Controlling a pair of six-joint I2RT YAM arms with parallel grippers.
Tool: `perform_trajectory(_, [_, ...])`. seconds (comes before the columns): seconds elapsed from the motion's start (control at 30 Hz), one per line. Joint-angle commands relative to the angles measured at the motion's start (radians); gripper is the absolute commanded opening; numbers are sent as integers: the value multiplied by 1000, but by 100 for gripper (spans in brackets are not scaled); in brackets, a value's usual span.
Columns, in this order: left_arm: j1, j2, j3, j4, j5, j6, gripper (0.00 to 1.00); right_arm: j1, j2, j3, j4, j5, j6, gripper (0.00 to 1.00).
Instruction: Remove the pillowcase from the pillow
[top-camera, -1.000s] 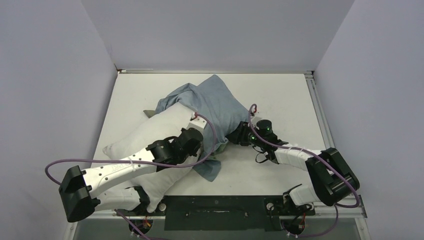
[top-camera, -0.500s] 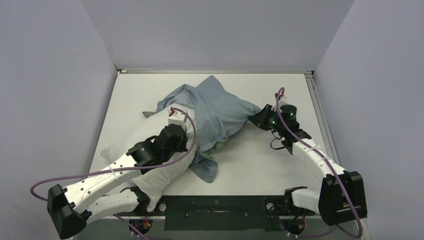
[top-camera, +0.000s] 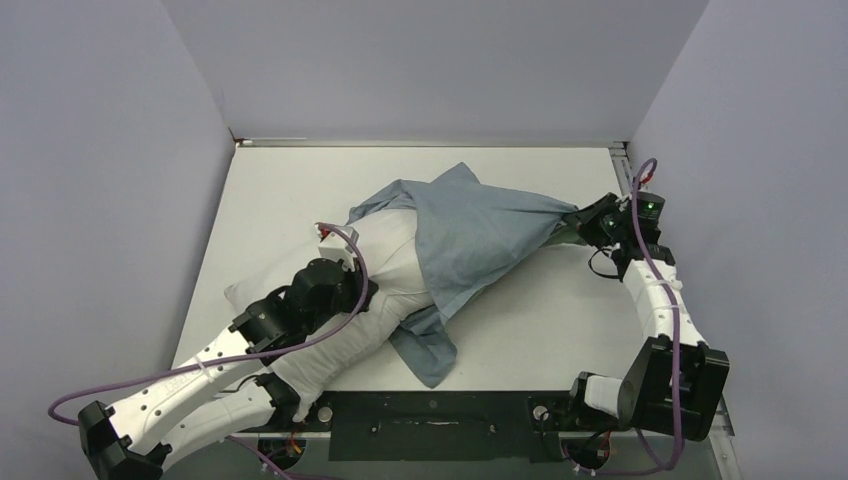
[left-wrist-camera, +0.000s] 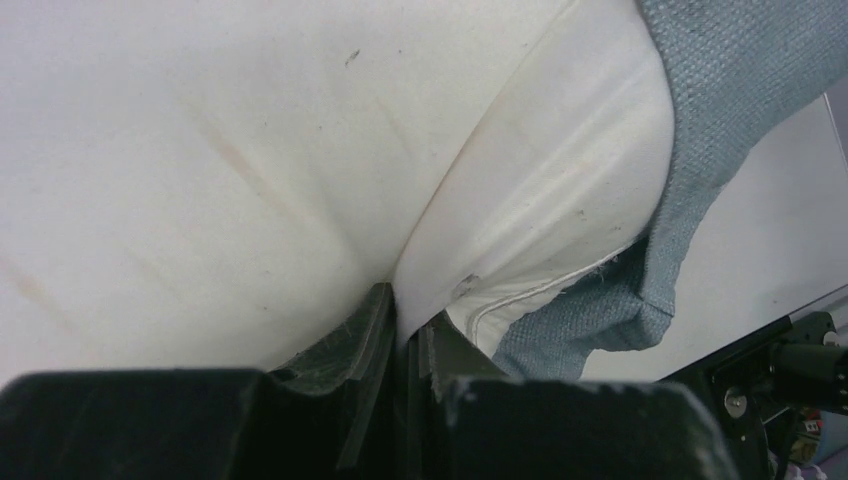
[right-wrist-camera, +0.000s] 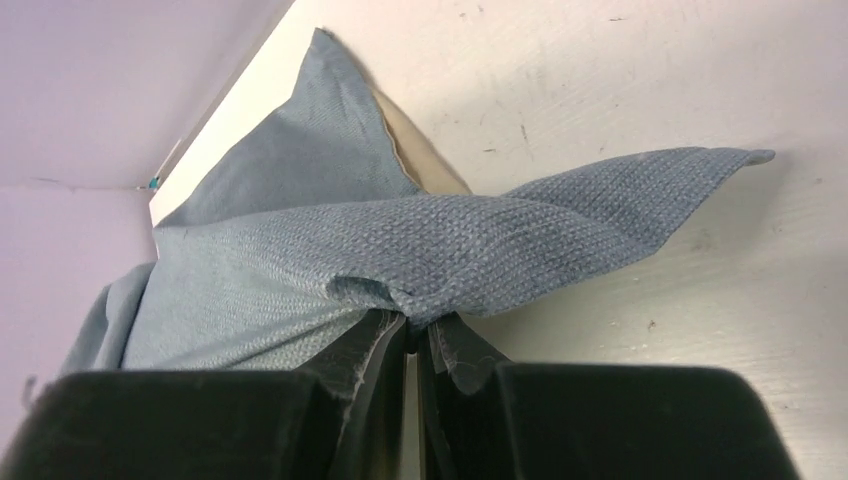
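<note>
The white pillow (top-camera: 385, 262) lies slanted across the table's left half, its far end still under the grey-blue pillowcase (top-camera: 470, 232). My left gripper (top-camera: 352, 288) is shut on a fold of the pillow (left-wrist-camera: 300, 150), close to its seam, with pillowcase cloth (left-wrist-camera: 690, 120) beside it. My right gripper (top-camera: 588, 216) is at the far right of the table, shut on a bunched corner of the pillowcase (right-wrist-camera: 400, 260). The cloth is stretched taut from the pillow to that gripper. A beige strip of its other face (right-wrist-camera: 425, 160) shows.
The table's raised right rail (top-camera: 628, 190) and the right wall are just beside my right gripper. A loose flap of the pillowcase (top-camera: 425, 345) hangs toward the near edge. The black base plate (top-camera: 430, 410) sits at the front.
My right gripper has pulled the pillowcase corner far to the right, stretching the cloth off the pillow. My left gripper has stayed nearly in place, holding the pillow, and more white shows.
</note>
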Motion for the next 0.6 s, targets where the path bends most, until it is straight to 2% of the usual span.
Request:
perform_trajectory(0.0, [36, -24, -49, -122, -18, -7, 0, -60, 40, 91, 93, 127, -2, 5])
perform_trajectory(0.1, [37, -31, -68, -73, 69, 1, 0, -22, 56, 89, 73, 87, -48, 6])
perform_trajectory(0.17, [36, -27, -53, -56, 119, 17, 0, 14, 52, 90, 40, 85, -85, 10])
perform_trajectory(0.2, [38, -23, -32, -60, 125, 19, 5, 34, 43, 92, 23, 94, -101, 14])
perform_trajectory(0.27, [42, -12, 37, -74, 134, 33, 41, 74, 18, 99, -14, 138, -134, 25])
perform_trajectory(0.3, [49, -3, 76, -83, 135, 42, 53, 93, 4, 106, -28, 158, -146, 33])
perform_trajectory(0.33, [57, 8, 118, -93, 140, 55, 59, 109, -9, 114, -46, 176, -156, 41])
perform_trajectory(0.47, [138, 84, 271, -132, 178, 144, 72, 176, -63, 149, -109, 246, -193, 64])
perform_trajectory(0.57, [250, 155, 355, -134, 229, 192, 76, 236, -89, 167, -138, 283, -220, 75])
